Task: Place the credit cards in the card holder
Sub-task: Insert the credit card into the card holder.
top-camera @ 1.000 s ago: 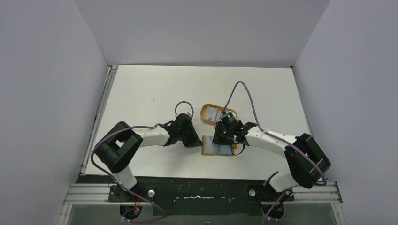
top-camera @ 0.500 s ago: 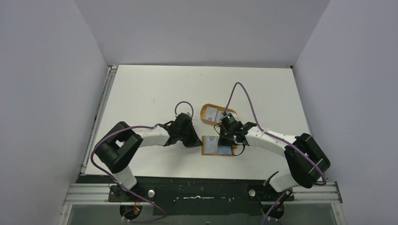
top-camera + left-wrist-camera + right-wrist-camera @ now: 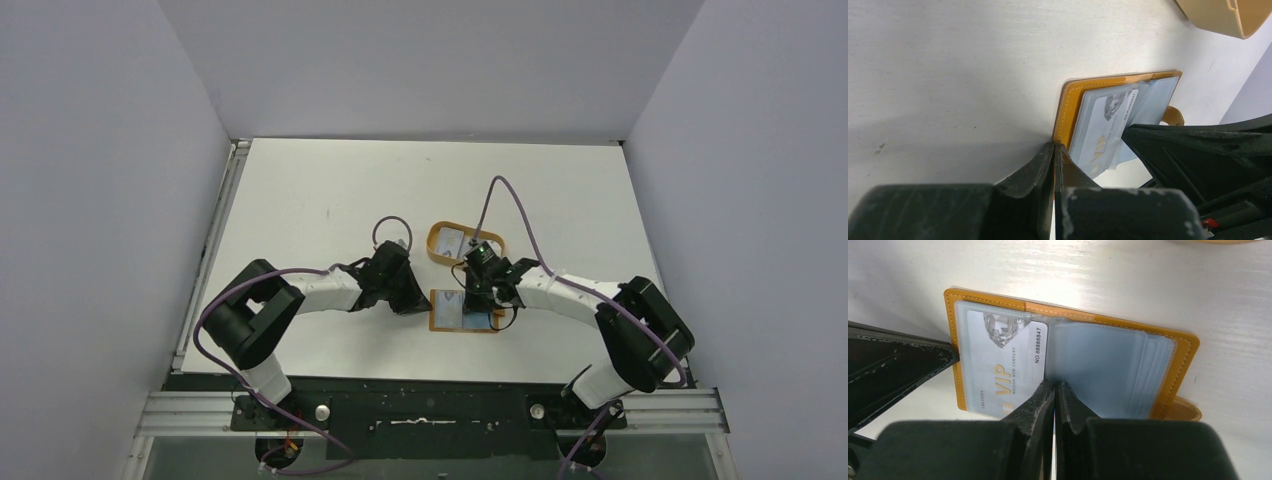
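White table [image 3: 330, 200] around open card holder [image 3: 446, 312]

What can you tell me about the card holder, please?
The card holder is a tan-orange, leather-looking bifold lying open on the white table. Inside are clear sleeves; the left one holds a silvery VIP card, the right stack looks empty. A closure tab pokes out at its right edge. The shut left claw touches its left edge, and the shut right claw sits at its fold.
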